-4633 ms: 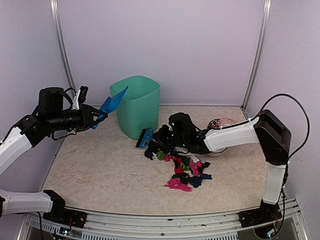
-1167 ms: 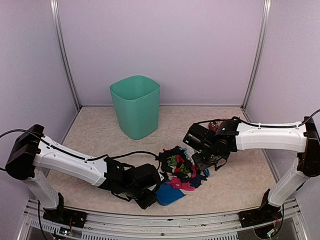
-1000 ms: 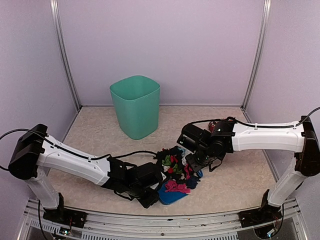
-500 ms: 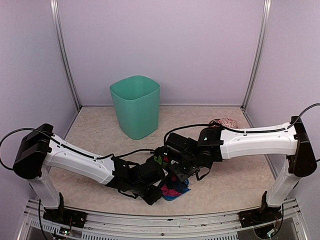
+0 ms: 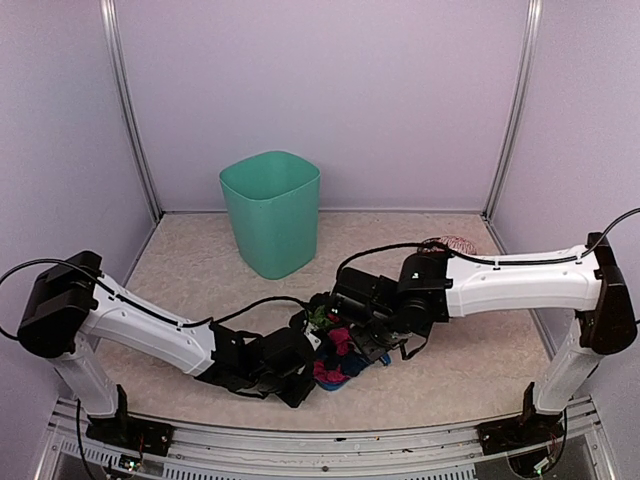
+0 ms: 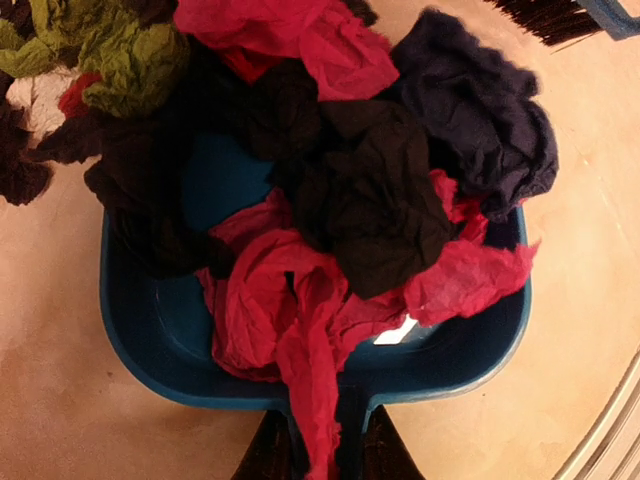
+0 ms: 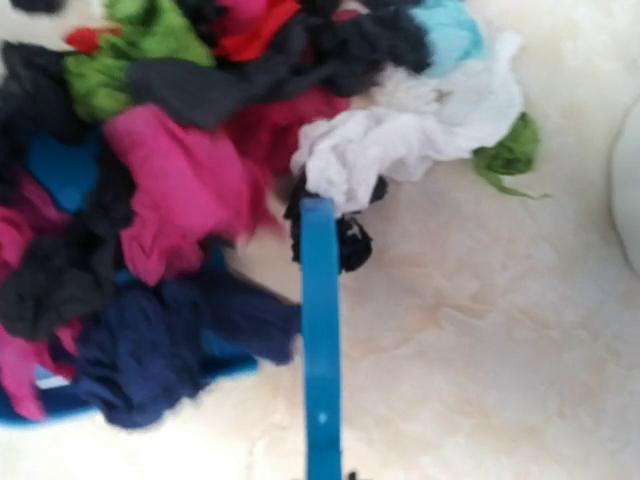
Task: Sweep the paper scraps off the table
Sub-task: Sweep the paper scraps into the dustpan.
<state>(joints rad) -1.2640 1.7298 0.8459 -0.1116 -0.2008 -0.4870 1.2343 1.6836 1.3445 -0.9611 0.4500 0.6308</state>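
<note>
The paper scraps (image 5: pixel 335 345) lie bunched at the front middle of the table (image 5: pixel 480 340). My left gripper (image 5: pixel 292 378) is shut on the handle of the blue dustpan (image 5: pixel 350 368). In the left wrist view the dustpan (image 6: pixel 150 330) holds red (image 6: pixel 290 310), black (image 6: pixel 370 190) and dark blue (image 6: pixel 480 120) scraps, with green ones (image 6: pixel 110 50) at its mouth. My right gripper (image 5: pixel 365 318) is shut on the blue brush (image 7: pixel 320 340), whose head is beside the pile. Pink (image 7: pixel 170 190), white (image 7: pixel 400 140) and green (image 7: pixel 510 150) scraps lie beside the brush.
A green bin (image 5: pixel 272 212) stands at the back left. A pink patterned bowl (image 5: pixel 452 243) shows behind my right arm. The metal front rim (image 5: pixel 330 435) runs just below the dustpan.
My right arm swept the brush leftward, pushing the scraps into a tight heap on the dustpan. My left gripper came down from the bin earlier and now holds the dustpan against the pile.
</note>
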